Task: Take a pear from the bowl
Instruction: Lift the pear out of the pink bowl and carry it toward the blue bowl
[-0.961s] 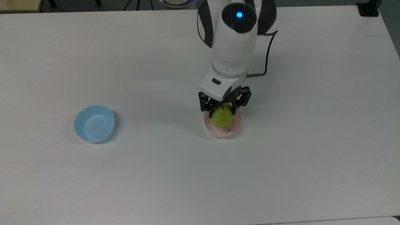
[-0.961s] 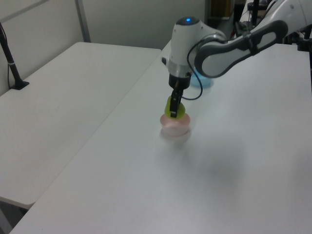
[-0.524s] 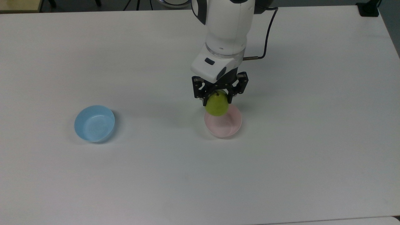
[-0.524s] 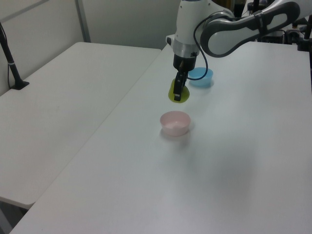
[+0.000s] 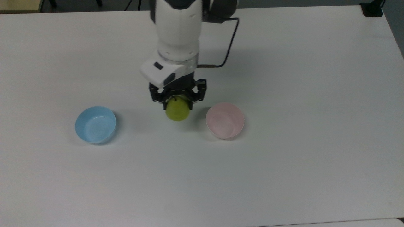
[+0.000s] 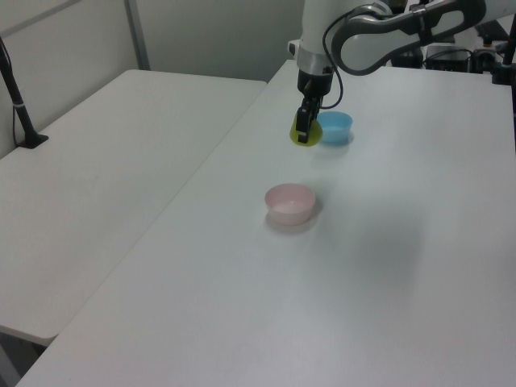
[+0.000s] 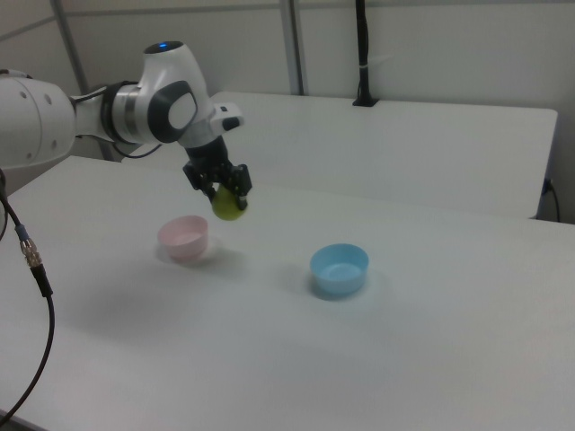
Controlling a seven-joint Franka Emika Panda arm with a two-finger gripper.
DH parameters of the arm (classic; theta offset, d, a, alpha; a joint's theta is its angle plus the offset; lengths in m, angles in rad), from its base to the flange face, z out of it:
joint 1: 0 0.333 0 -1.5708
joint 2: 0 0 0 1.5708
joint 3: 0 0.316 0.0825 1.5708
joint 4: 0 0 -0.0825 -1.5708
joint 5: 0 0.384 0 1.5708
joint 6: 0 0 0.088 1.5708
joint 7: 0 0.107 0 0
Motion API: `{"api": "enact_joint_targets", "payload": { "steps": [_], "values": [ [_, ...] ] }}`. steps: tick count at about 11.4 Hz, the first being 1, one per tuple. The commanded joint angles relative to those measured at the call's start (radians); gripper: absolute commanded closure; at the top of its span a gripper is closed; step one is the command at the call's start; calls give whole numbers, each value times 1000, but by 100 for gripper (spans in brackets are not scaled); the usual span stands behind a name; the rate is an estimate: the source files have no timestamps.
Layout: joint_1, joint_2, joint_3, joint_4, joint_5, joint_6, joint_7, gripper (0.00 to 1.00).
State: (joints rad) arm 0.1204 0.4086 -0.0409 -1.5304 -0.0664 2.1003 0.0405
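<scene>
Carried clear of the bowl toward the blue bowl, pear clamped in gripper, liable to slip if the grip loosens.

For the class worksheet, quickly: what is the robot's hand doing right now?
Hand: closed on the pear, held in the air between the two bowls.

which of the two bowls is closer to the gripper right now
The pink bowl, on the top view's right of the gripper, which holds the pear. The blue bowl sits farther off on the top view's left.
</scene>
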Motion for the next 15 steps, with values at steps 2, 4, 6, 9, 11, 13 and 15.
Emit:
{"api": "enact_joint_targets", "payload": {
  "steps": [2,4,6,9,11,13,15],
  "values": [
    [-53,13,-1,-30,-18,33,-48,62],
    [-65,50,-1,-30,-20,50,-48,62],
    [-71,67,-1,-62,-20,119,-45,62],
    [-74,98,-1,-86,-20,208,-44,59],
    [-74,124,-1,-86,-21,239,-42,54],
    [-79,128,-1,-86,-20,247,-39,34],
    [-79,133,-1,-86,-21,245,-39,22]
  ]
}}
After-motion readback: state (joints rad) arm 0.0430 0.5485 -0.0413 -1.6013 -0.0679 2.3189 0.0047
